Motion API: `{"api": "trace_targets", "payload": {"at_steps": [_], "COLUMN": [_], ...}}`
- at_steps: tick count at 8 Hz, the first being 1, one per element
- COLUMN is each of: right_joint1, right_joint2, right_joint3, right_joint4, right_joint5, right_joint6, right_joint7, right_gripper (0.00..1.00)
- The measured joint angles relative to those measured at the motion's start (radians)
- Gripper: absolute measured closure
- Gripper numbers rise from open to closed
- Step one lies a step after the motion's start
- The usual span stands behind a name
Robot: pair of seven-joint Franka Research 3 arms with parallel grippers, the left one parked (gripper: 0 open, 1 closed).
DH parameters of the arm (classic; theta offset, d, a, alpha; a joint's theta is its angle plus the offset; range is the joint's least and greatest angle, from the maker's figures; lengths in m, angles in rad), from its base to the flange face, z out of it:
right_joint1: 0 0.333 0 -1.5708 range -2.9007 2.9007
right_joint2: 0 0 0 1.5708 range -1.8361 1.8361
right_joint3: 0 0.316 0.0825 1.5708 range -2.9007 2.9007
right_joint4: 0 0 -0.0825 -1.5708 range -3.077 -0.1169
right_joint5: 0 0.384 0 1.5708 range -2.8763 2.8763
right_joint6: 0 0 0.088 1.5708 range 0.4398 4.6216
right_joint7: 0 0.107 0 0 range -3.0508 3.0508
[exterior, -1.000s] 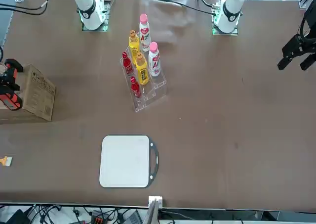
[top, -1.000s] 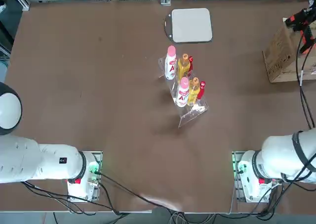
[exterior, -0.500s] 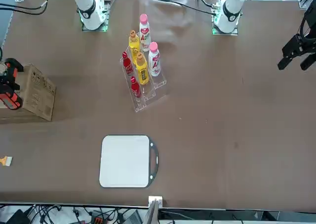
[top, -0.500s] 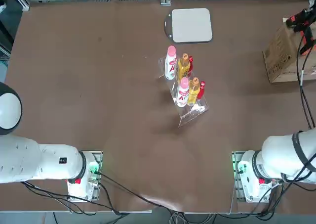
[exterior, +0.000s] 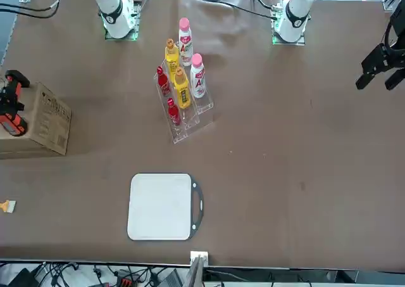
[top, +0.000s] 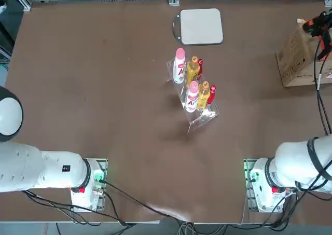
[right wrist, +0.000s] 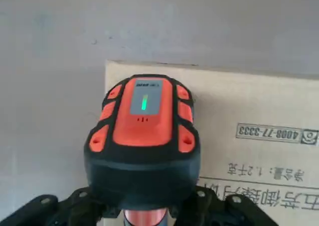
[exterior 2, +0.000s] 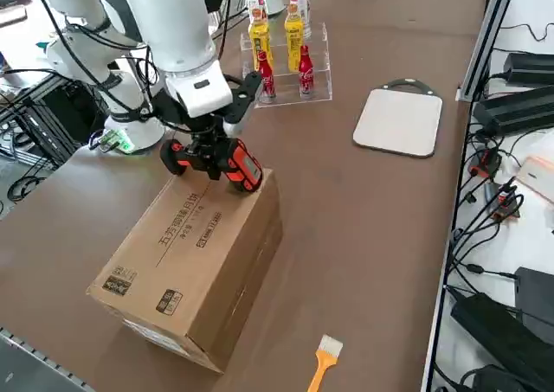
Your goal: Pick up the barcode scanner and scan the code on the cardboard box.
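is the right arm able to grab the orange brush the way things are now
Probably not: the right pincer is already shut on the barcode scanner, which it would likely have to put down first. The brush itself lies uncovered, beyond the cardboard box.

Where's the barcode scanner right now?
In the right side view, the barcode scanner is held in the right gripper, over the far end of the cardboard box.

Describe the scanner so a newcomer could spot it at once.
At the robot's right lies a big brown box. Above its end nearest the right arm, the scanner is held in the right gripper. Unlike the red-capped bottles, it has a black-and-orange head with a small grey screen.
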Motion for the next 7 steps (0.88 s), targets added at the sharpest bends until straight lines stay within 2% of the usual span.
{"api": "trace_targets", "payload": {"at_steps": [5,7], "right_joint1": [0.002,0.043], "right_joint2": [-0.001,-0.014], "right_joint3": [0.01,0.023], "right_joint4": [0.018,0.067], "right_joint5": [0.0,0.002], "right_joint6": [-0.002,-0.06], "right_joint7": [-0.004,0.03], "right_gripper": [0.57,0.57]}}
